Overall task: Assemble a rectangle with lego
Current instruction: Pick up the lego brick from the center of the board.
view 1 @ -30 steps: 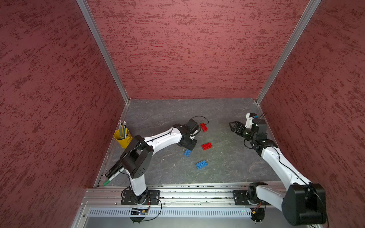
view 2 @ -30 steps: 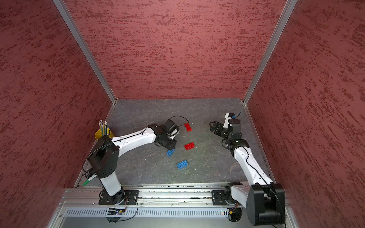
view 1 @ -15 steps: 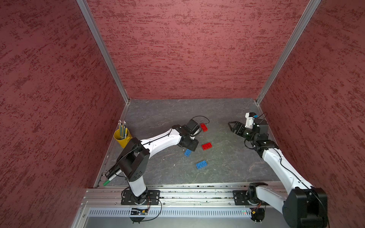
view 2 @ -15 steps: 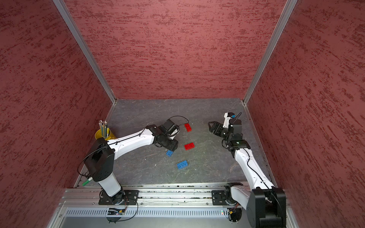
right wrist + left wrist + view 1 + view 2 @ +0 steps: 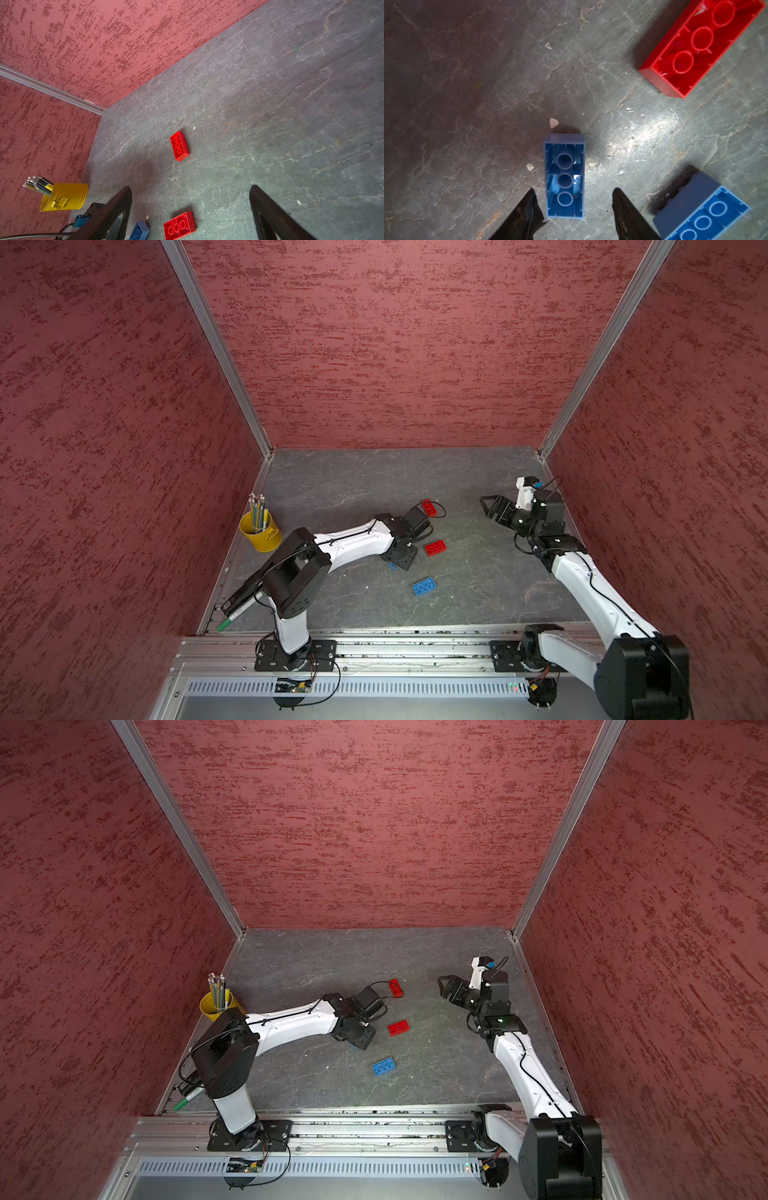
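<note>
Where both top views cover the grey stone-patterned tabletop (image 5: 353, 481) (image 5: 324, 961), L gripper (image 5: 400, 563) (image 5: 359, 1043) points down over a small blue rectangular plastic brick (image 5: 392, 566), mostly hidden beneath it. Near red plastic brick (image 5: 435, 548) (image 5: 398, 1027) lies just beside. Far red plastic brick (image 5: 429, 508) (image 5: 395, 988) sits behind L wrist. Second blue plastic brick (image 5: 424, 586) (image 5: 383, 1066) lies apart, toward the rail. All four separate, none joined. R gripper (image 5: 487, 508) (image 5: 444, 988) hangs well apart from the bricks, near R wall. Yellow metal pencil cup (image 5: 266, 537) (image 5: 210, 1006) stands by L wall.

L wrist view: small blue brick (image 5: 564, 176) lies hollow side up btwn both fingers (image 5: 525, 214), gap either side. Pincer released, gripping nothing. Near red brick (image 5: 699, 45) and second blue brick (image 5: 702, 216) also hollow side up.

R wrist view: fingers (image 5: 112, 212) spread wide, nothing btwn them; pincer released. Far red brick (image 5: 179, 146), near red brick (image 5: 179, 225) and cup (image 5: 64, 197) in sight.
</note>
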`<state>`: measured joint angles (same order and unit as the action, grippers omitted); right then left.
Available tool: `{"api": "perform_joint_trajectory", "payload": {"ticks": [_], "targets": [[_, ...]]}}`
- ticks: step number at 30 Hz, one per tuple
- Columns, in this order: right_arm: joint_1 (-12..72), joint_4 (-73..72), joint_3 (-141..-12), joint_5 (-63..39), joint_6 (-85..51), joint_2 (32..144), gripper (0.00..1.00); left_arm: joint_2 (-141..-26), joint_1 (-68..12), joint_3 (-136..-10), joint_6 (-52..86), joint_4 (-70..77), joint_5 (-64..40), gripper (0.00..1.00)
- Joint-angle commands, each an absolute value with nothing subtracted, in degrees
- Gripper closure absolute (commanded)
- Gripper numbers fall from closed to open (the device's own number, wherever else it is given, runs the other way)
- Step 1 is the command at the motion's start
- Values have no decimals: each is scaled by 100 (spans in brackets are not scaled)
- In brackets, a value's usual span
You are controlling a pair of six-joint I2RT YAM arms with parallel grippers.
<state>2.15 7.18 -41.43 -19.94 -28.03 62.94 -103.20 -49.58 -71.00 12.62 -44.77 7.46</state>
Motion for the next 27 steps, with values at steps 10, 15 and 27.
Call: {"api": "perform_joint_trajectory", "payload": {"ticks": [10,15,27], "targets": [[272,747,-4171,-1985,-2707,6258,12,-10657,-5001,-6926,1459,-4124,925,53],[271,777,-4173,-1969,-2710,6240,12,-10723,-5001,-6939,1503,-4080,897,67],[272,645,-4328,-2412,-2794,6223,13,-9790,-4453,-7189,1590,-3325,-321,80]]}}
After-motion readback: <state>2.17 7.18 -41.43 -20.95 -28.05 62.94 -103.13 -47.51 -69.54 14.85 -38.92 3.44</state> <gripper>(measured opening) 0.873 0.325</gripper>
